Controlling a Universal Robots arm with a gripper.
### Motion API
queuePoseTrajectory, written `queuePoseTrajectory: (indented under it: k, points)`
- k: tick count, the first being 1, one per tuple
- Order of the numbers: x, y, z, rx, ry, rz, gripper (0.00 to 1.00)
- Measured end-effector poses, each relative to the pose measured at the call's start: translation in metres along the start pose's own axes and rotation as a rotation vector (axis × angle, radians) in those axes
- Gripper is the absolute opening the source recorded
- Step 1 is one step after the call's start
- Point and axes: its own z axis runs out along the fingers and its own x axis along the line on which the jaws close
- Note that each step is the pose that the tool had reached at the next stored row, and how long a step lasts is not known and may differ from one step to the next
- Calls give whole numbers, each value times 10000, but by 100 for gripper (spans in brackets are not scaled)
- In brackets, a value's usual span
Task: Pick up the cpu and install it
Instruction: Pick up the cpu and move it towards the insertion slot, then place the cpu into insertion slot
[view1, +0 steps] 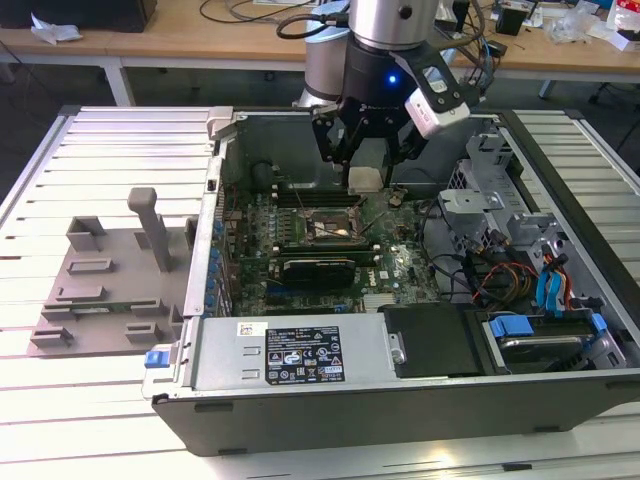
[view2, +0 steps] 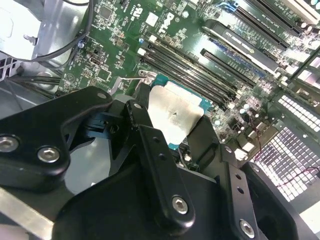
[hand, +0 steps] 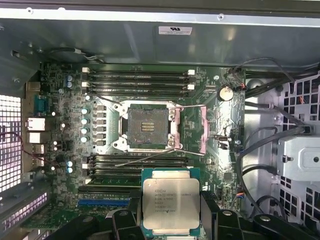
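in the first wrist view the small flat square cpu with a shiny silver-grey metal top (hand: 171, 204) sits lid-up, pinched at two opposite edges by the black gripper (hand: 171, 212), its slightly longer side pointing at the empty black socket (hand: 148, 129) nearby. the exterior view adds the open grey metal computer case (view1: 400, 415) around them. the chip's rear edge is partly hidden by the gripper.

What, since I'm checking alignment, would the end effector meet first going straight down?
Likely the memory slots beside the open socket, with the held cpu touching first; depth is unclear.
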Motion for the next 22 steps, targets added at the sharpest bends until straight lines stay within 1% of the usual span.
queuePoseTrajectory:
  k: [2, 4, 8, 9, 12, 21, 22]
  points:
    - [-6, 6, 16, 0, 3, 1, 55]
    - [-13, 26, 26, 0, 3, 2, 55]
    - [-19, 101, 45, 0, 3, 1, 55]
    - [-20, 110, 56, -2, 2, 0, 55]
    - [-20, 117, 70, 2, 4, 1, 55]
    - [-20, 117, 73, 0, 3, 1, 55]
    - [-20, 117, 74, 0, 3, 64, 55]
